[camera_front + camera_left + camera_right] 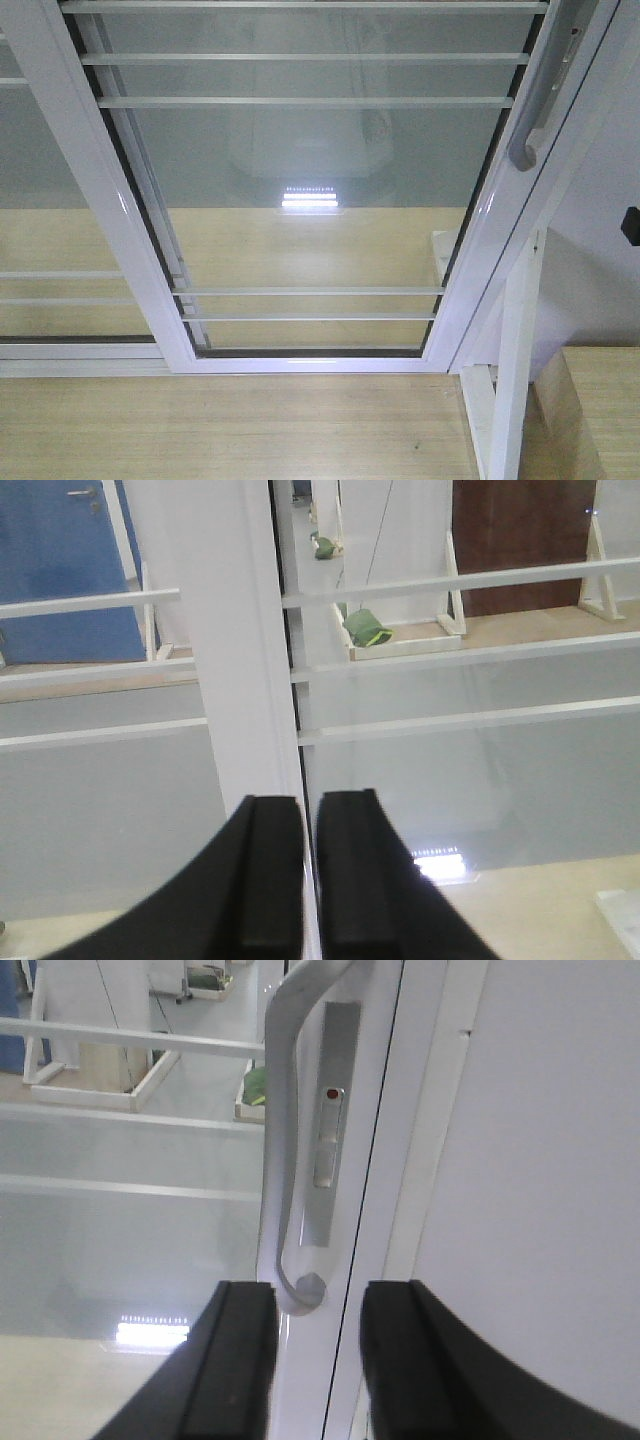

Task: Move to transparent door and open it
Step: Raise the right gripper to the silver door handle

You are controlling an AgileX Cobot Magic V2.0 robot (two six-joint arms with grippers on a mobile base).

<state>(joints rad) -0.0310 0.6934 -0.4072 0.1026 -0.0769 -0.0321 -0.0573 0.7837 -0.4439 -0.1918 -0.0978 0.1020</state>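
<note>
right claw (318, 1360) held level and partly open, pointing straight at the right stile of the transparent door (310, 180). curved grey handle (285, 1160) just ahead, with its lower end reaching in between the two fingers, closer to the left-hand one; touching or not, cannot tell. left claw (310, 880) almost pressed together, only a thin slit between the fingers, aimed at a white frame post (235, 630) with glass on both sides. from the front, door across the middle, wooden floor (230, 430) below.
</note>
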